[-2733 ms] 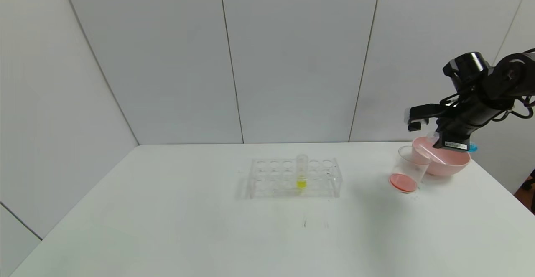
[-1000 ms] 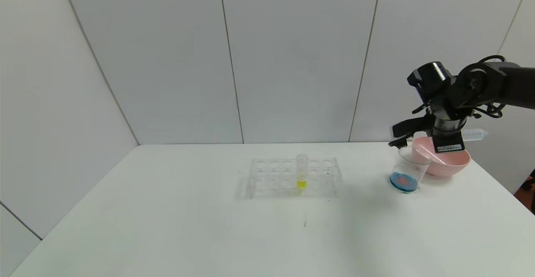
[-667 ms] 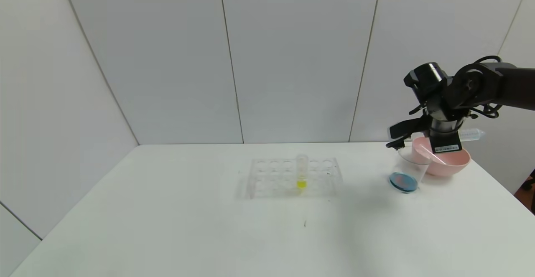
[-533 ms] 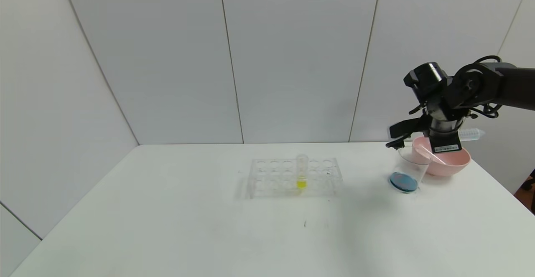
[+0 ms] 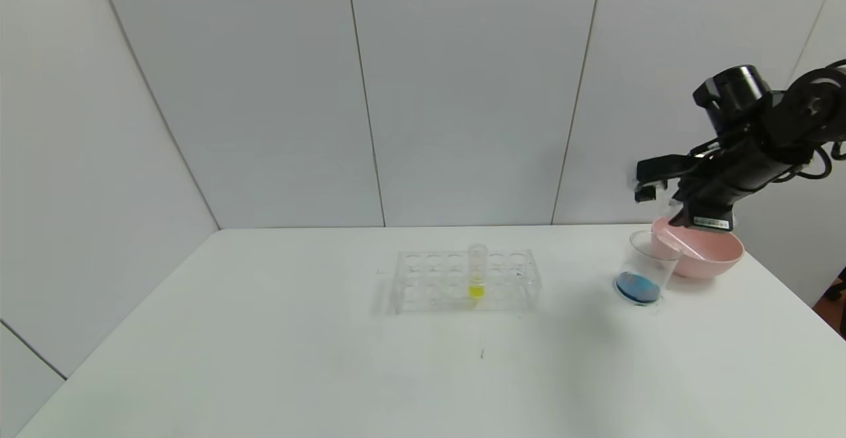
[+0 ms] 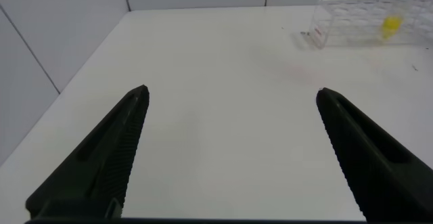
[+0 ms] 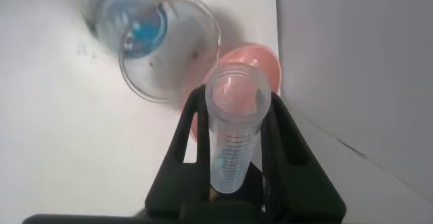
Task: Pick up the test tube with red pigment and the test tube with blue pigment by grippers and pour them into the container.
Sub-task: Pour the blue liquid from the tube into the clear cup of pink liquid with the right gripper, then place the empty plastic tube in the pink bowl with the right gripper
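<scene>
My right gripper [image 5: 687, 210] hangs above the pink bowl [image 5: 717, 263] and the container [image 5: 646, 267] at the table's right end. In the right wrist view it [image 7: 235, 97] is shut on the blue-pigment test tube [image 7: 233, 139], a clear graduated tube with only a faint blue trace inside, its open mouth towards the container [image 7: 183, 68]. The container stands upright with blue liquid [image 5: 637, 287] at its bottom. Another clear tube [image 5: 684, 245] lies slanted in the pink bowl; no red shows in it. My left gripper [image 6: 231, 91] is open and empty over bare table.
A clear rack [image 5: 466, 281] stands mid-table with one upright tube of yellow liquid [image 5: 476, 278]; it also shows in the left wrist view [image 6: 358, 26]. The pink bowl touches the container's far right side, near the table's right edge.
The container's liquid went from red to blue. My right gripper swung left over the container with the tube level, and has now lifted and moved back right above the bowl.
</scene>
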Motion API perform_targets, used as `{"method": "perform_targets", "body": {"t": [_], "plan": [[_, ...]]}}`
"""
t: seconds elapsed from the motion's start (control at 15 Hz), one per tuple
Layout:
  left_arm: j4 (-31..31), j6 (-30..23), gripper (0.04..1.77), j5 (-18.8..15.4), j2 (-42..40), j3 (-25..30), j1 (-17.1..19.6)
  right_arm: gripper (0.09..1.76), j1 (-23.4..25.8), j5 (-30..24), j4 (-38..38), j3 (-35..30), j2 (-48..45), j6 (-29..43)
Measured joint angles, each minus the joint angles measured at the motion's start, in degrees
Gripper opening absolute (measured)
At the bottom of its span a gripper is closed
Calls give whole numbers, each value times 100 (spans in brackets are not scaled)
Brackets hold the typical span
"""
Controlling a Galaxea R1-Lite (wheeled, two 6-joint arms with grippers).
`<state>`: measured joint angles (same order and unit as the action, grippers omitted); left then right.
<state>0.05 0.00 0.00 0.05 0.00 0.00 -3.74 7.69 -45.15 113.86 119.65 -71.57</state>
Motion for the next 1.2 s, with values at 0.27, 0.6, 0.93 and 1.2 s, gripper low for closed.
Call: {"method": "perform_targets", "body": {"t": [0.27, 0.6, 0.93, 1.2], "plan": [[5, 0, 176, 0, 0, 0, 0, 49, 229, -2031, 71, -149, -243, 2077], [2, 0, 176, 0, 0, 0, 0, 49, 238, -2849, 2772, -1692, -628, 3697], [5, 0, 176, 0, 0, 0, 0, 49, 210, -3155, 6467, -3716, -1130, 6029], [2, 0, 176, 0, 0, 0, 0, 49, 336, -3150, 7637, -4656, -1367, 6676]]}}
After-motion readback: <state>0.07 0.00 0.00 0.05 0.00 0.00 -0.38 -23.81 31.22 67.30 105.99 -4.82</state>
